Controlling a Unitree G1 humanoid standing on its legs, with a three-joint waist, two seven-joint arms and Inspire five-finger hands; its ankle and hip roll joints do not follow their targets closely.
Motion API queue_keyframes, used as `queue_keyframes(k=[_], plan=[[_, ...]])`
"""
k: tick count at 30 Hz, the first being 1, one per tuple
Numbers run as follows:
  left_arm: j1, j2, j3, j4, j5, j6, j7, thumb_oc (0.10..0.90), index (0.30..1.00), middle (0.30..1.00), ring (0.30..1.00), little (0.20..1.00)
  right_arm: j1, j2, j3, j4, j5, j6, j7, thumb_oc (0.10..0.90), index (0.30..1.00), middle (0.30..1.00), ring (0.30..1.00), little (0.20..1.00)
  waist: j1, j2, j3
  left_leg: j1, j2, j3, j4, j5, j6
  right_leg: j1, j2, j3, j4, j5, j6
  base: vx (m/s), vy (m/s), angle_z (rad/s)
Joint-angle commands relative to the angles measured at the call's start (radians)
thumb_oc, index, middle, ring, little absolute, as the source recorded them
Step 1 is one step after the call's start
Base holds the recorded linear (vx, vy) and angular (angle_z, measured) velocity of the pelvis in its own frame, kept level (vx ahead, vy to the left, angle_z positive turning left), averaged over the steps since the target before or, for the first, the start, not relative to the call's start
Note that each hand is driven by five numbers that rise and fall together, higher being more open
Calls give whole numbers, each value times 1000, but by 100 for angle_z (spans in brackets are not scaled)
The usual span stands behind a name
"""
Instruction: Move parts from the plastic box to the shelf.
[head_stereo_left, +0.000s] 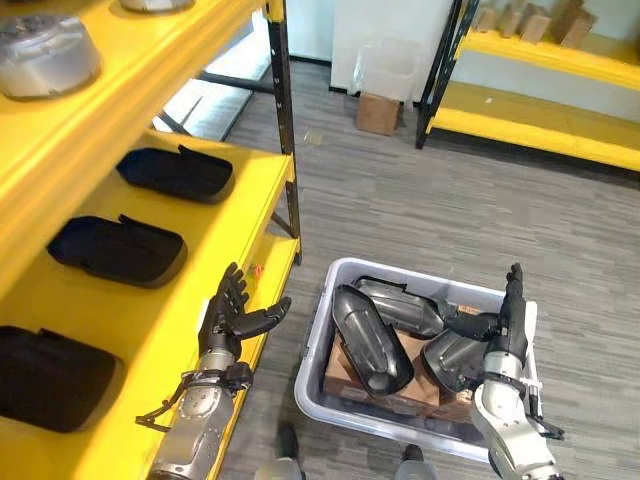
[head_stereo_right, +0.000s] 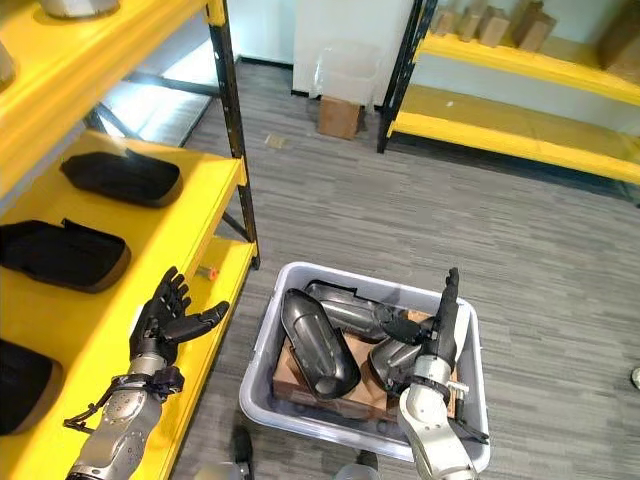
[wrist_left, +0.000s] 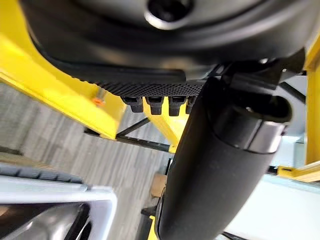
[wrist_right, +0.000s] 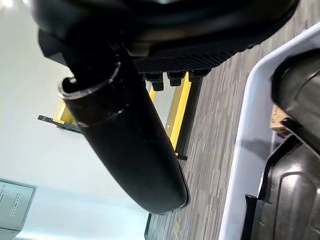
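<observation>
The left robot hand (head_stereo_left: 232, 312) is spread with fingers apart, holding nothing, beside the front edge of the yellow shelf (head_stereo_left: 215, 235), where 3 black parts (head_stereo_left: 120, 250) lie. The right robot hand (head_stereo_left: 503, 325), fingers straight, stands over the grey plastic box (head_stereo_left: 318, 340), dark parts (head_stereo_left: 372, 340) piled just beneath it.

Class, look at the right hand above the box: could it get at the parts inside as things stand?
Probably yes. The right hand hangs open over the box, fingers straight, empty. The parts lie uncovered on top, with nothing between them and the hand.
</observation>
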Motion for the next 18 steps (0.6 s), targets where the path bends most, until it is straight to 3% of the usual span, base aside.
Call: queue_keyframes(k=[1, 6, 8, 12, 13, 18], plan=[[-94, 16, 27, -111, 33, -74, -54, 900, 1000, 1000, 1000, 1000, -64, -43, -71, -38, -8, -109, -39, 900, 1000, 1000, 1000, 1000, -20, -5, -59, -10, 1, -12, 213, -260, 42, -11, -56, 15, 76, -134, 14, -79, -199, 12], [-90, 9, 42, -121, 13, -72, -80, 900, 1000, 1000, 1000, 1000, -63, -55, -83, -53, -5, -91, -24, 900, 1000, 1000, 1000, 1000, -25, 9, -52, -17, 35, -41, 219, -226, 9, 4, -20, 12, 109, -234, 3, -121, -222, 9], [-80, 2, 53, -126, -2, -79, -72, 900, 1000, 1000, 1000, 1000, -74, -66, -78, -54, -5, -84, -10, 900, 1000, 1000, 1000, 1000, -24, 17, -43, -15, 62, -30, 213, -205, -15, 4, -4, -18, 122, -267, -7, -157, -204, 19], [-51, -16, 79, -136, -17, -87, -52, 900, 1000, 1000, 1000, 1000, -94, -88, -70, -52, 3, -70, 15, 900, 1000, 1000, 1000, 1000, -10, 27, -35, -35, 101, -18, 217, -177, -50, 12, 5, -75, 114, -287, -37, -150, -179, -3], [-43, -27, 92, -131, -26, -87, -43, 900, 1000, 1000, 1000, 1000, -106, -106, -71, -47, 2, -61, 18, 900, 1000, 1000, 1000, 1000, -11, 37, -36, -41, 123, -24, 207, -156, -67, 13, 20, -91, 111, -303, -59, -144, -216, -29], [-20, -52, 95, -107, -61, -98, -59, 900, 1000, 1000, 1000, 1000, -103, -136, -71, -47, -4, -55, 34, 900, 1000, 1000, 1000, 1000, -41, 59, -47, 2, 185, -19, 99, -68, -101, 4, 60, -83, 107, -305, -91, -98, -153, -18]])
